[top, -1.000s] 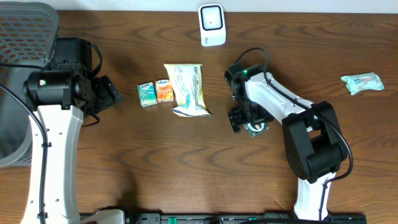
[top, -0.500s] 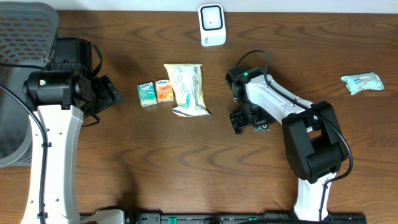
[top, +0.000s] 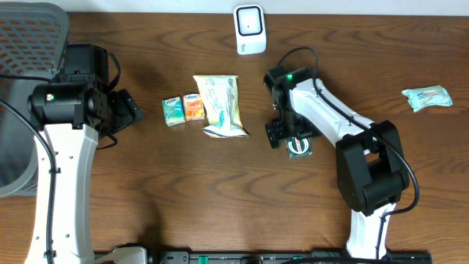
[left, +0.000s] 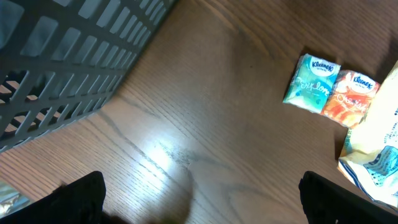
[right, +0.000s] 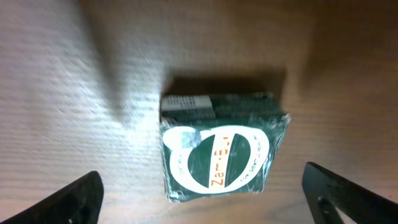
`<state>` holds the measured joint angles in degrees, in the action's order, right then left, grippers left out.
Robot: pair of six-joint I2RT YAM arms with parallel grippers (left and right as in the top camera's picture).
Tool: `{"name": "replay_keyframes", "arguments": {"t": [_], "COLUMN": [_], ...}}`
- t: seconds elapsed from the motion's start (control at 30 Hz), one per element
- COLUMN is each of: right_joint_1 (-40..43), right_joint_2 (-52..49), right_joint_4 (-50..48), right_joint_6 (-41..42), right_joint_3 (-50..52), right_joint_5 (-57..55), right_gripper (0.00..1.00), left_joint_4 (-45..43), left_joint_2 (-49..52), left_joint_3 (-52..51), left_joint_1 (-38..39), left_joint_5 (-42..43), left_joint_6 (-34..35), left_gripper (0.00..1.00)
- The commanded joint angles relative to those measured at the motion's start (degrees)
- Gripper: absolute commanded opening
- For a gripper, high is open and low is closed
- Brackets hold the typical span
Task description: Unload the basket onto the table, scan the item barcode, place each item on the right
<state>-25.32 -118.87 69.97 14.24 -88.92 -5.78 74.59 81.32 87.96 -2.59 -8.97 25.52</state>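
The item, a small dark green wrapped packet (right: pixel 224 149) with a white oval label, lies flat on the wooden table (top: pixel 220 191). In the overhead view the packet (top: pixel 299 149) shows just below my right gripper (top: pixel 282 133). In the right wrist view that gripper (right: pixel 208 202) is open, its fingertips (right: pixel 81 198) wide apart on either side of the packet and not touching it. The white barcode scanner (top: pixel 250 29) stands at the table's back edge. My left gripper (top: pixel 130 110) is open and empty far to the left, over bare wood (left: pixel 202 202).
A teal tissue pack (top: pixel 174 111), an orange tissue pack (top: pixel 193 108) and a pale snack bag (top: pixel 220 106) lie left of the packet. A light green packet (top: pixel 427 97) lies at the far right. A grey mesh basket (top: pixel 29 44) stands at the left edge.
My right gripper has opened wider. The gripper shifted slightly back. The left arm has not moved.
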Motion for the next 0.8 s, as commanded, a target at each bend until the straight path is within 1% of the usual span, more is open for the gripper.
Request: {"name": "replay_keyframes", "arguments": {"t": [0.0, 0.13, 0.3, 0.47, 0.57, 0.67, 0.77], "right_joint_1": [-0.07, -0.07, -0.24, 0.02, 0.26, 0.13, -0.02], "right_joint_2": [-0.50, -0.50, -0.50, -0.50, -0.50, -0.50, -0.50], "right_joint_4": [-0.13, -0.11, -0.52, -2.01, -0.26, 2.64, 5.27], "right_joint_6": [1.62, 1.62, 1.62, 2.69, 6.64, 6.93, 6.93], "right_joint_3": [-1.18, -1.16, -1.16, -1.14, -1.11, -1.11, -1.11], "right_joint_5": [0.15, 0.70, 5.14, 4.87, 5.11, 8.22, 9.86], "right_gripper": [0.99, 0.99, 0.99, 0.99, 0.99, 0.99, 0.93], "left_joint_4": [0.17, 0.17, 0.17, 0.17, 0.17, 0.17, 0.17], "left_joint_2": [0.26, 0.26, 0.26, 0.26, 0.26, 0.26, 0.26], "left_joint_3": [0.02, 0.02, 0.02, 0.02, 0.02, 0.02, 0.02], "left_joint_1": [-0.24, -0.24, -0.24, -0.24, -0.24, -0.24, -0.24], "left_joint_5": [-0.55, -0.55, -0.55, -0.55, -0.55, -0.55, -0.55], "left_joint_6": [0.52, 0.52, 0.52, 0.52, 0.52, 0.52, 0.52], "left_gripper": [0.98, 0.98, 0.98, 0.98, 0.98, 0.98, 0.98]}}
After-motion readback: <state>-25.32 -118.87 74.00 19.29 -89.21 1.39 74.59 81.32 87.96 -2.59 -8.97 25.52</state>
